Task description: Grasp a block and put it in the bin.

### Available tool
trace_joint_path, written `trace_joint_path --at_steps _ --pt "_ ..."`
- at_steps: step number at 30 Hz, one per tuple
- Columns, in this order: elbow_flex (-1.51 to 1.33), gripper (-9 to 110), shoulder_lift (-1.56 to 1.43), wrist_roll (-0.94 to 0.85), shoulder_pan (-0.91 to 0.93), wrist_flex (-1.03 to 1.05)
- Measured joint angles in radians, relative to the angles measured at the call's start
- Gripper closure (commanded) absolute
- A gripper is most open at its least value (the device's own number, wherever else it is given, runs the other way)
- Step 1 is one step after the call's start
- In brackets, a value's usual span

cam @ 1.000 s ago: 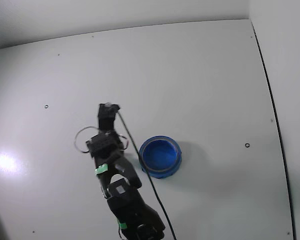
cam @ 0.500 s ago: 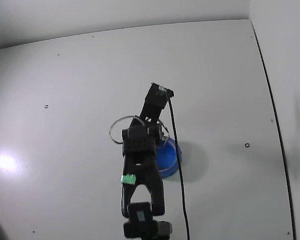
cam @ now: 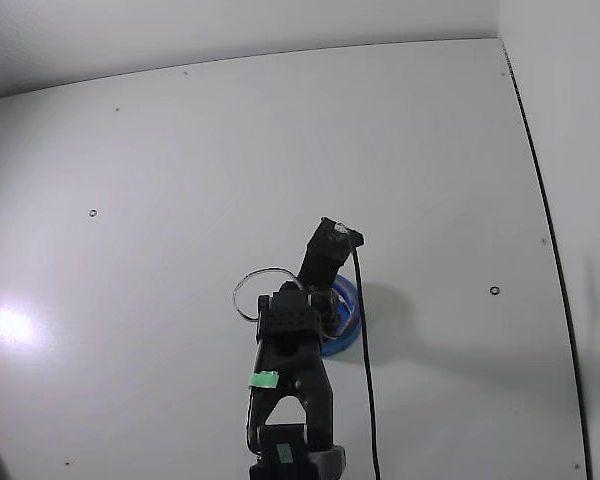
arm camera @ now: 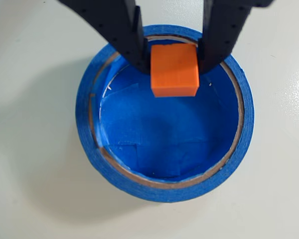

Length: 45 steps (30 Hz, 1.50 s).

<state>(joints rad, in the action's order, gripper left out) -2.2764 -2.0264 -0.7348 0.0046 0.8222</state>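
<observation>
Here the block [arm camera: 174, 69] sits clamped between both fingers [arm camera: 123, 31].

A plain white table [cam: 280, 140] fills almost the whole fixed view, its matte top dotted with a few small dark screw holes [cam: 494, 291], and a bright glare of overhead light [cam: 10, 324] sits near its left edge in that view. Along the top a paler wall [cam: 230, 30] meets the table's far edge, and on the right a thin dark seam [cam: 550, 230] runs down beside a second white panel [cam: 590, 150]. In the wrist view the same white surface [arm camera: 30, 199] carries a soft grey shadow.
</observation>
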Motion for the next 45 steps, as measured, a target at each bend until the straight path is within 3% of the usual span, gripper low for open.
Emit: trace_joint_path --at_steps 6,9,14,30,37,45 --pt "0.0 77 0.0 0.0 0.0 0.0" --pt "0.0 83 0.0 0.005 0.0 0.0" --pt "0.0 102 -0.071 0.057 0.002 0.0" --pt "-0.032 101 -1.008 0.71 0.018 0.0" --pt "-0.212 101 -1.321 0.758 0.107 0.0" --pt "-0.646 101 -1.295 0.765 0.209 0.0"
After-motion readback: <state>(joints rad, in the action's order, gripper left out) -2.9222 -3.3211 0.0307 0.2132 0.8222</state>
